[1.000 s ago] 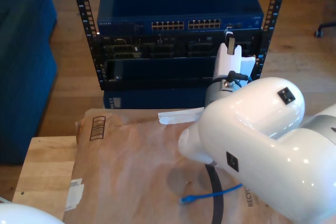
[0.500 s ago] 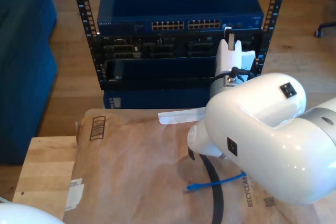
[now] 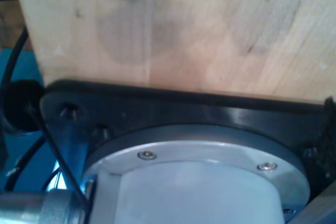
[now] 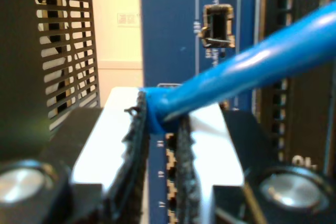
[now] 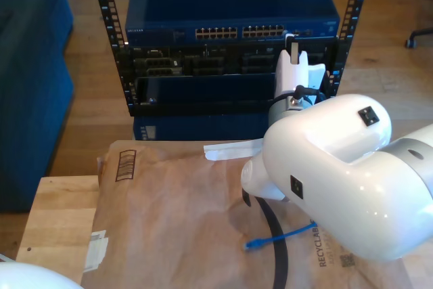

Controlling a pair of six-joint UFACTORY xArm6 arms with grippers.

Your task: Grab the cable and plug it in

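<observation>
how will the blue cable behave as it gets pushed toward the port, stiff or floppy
Probably floppy: the cable curves away from my second gripper, and its loose end lies slack on the brown paper. The short stretch past the pads may hold straight enough to push. It looks thin and light, so its trailing weight should drag little.

Bright-blue cable (image 4: 252,66), navy switch (image 5: 230,5).
</observation>
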